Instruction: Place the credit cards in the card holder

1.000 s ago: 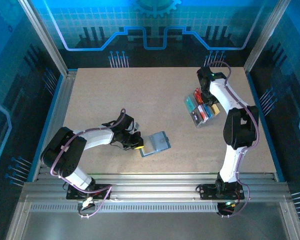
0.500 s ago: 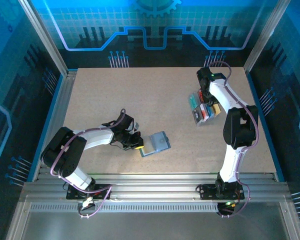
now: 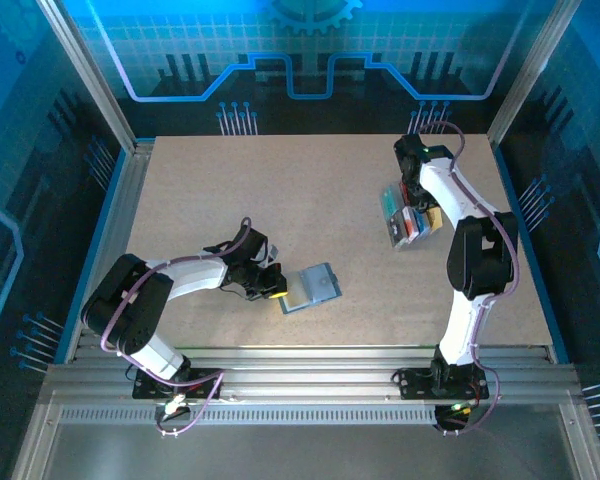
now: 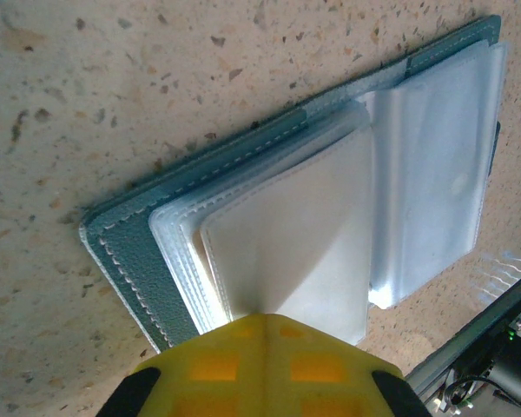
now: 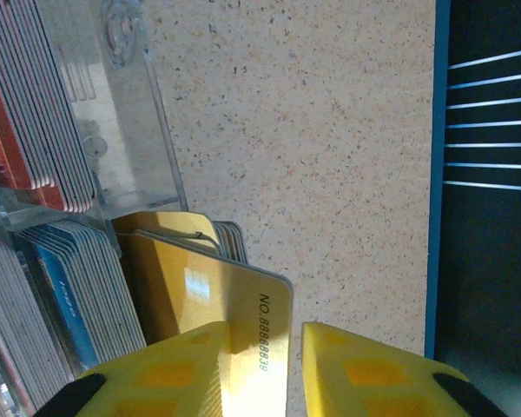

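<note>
The right gripper is at the clear plastic compartment tray, at its end nearest the table's right rail. The tray holds the credit cards: thin plastic ones packed on edge, a red stack, a blue stack and gold ones beside them. One gold card with a printed number stands proud of its stack. Its numbered edge runs straight down into the gap between the yellow fingers, so its faces line up with the pads. The jaws stand narrowly apart astride that edge. I cannot tell whether the pads already bear on it.

The small slate-blue folding card holder lies open on the table, well apart from the tray, toward the left arm's base. The left gripper is at the holder's side away from the tray. Its jaws are closed and seem to pinch one clear sleeve, lifting it off the pages.

The right arm is plainly the nearer one to lift this card. It should come out along its own plane, away from the tray.
</note>
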Controlling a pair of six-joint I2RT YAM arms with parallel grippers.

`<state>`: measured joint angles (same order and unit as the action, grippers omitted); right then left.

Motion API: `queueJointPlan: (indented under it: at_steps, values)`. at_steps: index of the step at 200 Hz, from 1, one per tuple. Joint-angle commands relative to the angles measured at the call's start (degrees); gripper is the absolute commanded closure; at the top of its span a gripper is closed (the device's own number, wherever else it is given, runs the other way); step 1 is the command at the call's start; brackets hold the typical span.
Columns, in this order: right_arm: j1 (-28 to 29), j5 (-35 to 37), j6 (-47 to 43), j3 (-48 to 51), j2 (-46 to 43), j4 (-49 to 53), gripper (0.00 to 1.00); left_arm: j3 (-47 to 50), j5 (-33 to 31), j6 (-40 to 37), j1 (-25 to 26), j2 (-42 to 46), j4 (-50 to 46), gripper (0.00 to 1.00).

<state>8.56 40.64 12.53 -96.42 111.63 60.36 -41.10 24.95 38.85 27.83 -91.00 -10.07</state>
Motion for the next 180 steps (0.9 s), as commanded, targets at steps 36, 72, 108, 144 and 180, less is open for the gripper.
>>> queueJointPlan:
  at_steps: [36, 72, 108, 144, 180]
  values:
    - [-1.00, 3.48, 1.35, -0.42, -2.04, 2.48, 0.88, 0.67, 1.20, -0.97, -0.69, -0.14, -0.55, 0.97]
    - [-0.62, 3.51, 1.18, -0.43, -2.20, 2.57, 0.95, 0.78, 1.30, -0.97, -0.79, -0.31, -0.31, 0.97]
    - [-0.04, 2.38, 1.01, -0.67, -2.21, 2.58, 1.00, 0.94, 1.32, -0.89, -0.94, -0.23, -0.22, 0.97]
    - [1.10, 1.95, 0.82, -0.97, -1.82, 2.88, 1.00, 1.11, 1.30, -0.97, -1.03, -0.14, -0.29, 0.97]
    - [2.17, 0.17, 0.81, -1.09, -0.30, 2.83, 1.00, 1.11, 1.31, -0.85, -1.12, -0.06, -0.22, 0.97]
